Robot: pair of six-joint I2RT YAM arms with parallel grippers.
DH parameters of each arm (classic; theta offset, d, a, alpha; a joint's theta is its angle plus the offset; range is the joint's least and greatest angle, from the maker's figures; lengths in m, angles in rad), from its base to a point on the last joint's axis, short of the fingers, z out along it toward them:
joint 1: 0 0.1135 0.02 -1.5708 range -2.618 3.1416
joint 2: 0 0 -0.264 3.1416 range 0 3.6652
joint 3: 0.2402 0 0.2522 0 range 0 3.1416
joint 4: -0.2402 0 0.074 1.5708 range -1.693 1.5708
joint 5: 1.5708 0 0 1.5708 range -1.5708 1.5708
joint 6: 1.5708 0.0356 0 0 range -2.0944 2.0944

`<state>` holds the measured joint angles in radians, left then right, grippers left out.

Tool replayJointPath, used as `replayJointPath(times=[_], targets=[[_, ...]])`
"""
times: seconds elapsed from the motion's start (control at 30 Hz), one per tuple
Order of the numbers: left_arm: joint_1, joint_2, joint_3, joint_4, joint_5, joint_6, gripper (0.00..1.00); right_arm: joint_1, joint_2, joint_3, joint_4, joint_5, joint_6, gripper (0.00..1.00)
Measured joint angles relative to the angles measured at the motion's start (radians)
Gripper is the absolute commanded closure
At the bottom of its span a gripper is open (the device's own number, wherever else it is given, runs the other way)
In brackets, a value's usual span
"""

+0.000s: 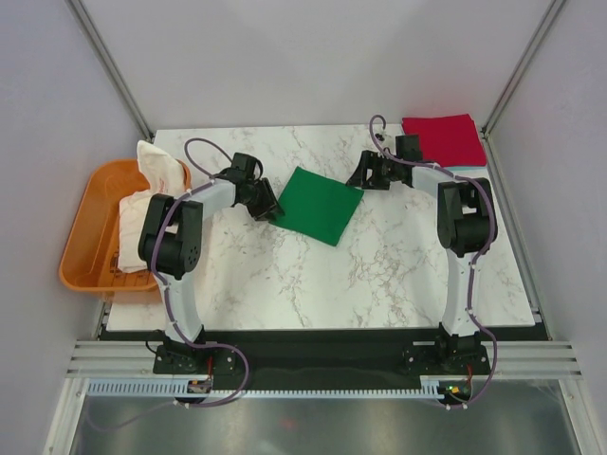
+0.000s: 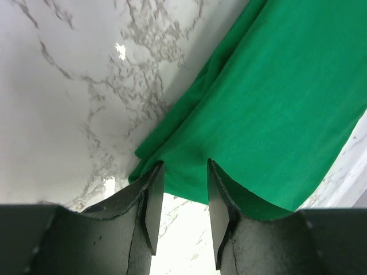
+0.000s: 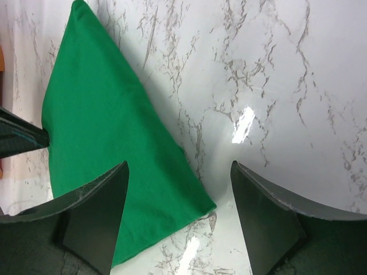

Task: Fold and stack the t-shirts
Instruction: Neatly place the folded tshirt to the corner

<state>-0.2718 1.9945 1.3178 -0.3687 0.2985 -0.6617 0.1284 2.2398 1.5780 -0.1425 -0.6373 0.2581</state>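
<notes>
In the top view the left arm (image 1: 171,237) covers much of the white shirt (image 1: 156,166) in the orange tub (image 1: 85,237); its red print is too small to make out. The left gripper (image 1: 270,209) hides the green shirt's (image 1: 318,204) left corner. At the table's (image 1: 285,275) far right corner, only a pale blue strip (image 1: 463,168) shows under the red shirt (image 1: 441,137) (the rest is covered). The left wrist view cuts the green shirt off at its top and right edges.

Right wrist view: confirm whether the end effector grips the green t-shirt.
No, the right end effector stands wide open above the green t-shirt, which lies flat.
</notes>
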Motion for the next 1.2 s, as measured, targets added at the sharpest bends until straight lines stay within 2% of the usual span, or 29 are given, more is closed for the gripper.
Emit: replayJointPath(times=[0.57,1.07,1.2], targets=[[0.006,0.013,0.017,-0.005,-0.007,0.002,0.57,0.000,-0.064,-0.136,0.055,-0.063,0.053,0.19],[0.006,0.013,0.012,-0.001,-0.010,0.002,0.57,-0.003,-0.047,-0.144,0.050,-0.148,0.069,0.33],[0.006,0.013,0.011,0.001,-0.010,0.002,0.57,-0.003,-0.043,-0.148,0.037,-0.159,0.074,0.40]])
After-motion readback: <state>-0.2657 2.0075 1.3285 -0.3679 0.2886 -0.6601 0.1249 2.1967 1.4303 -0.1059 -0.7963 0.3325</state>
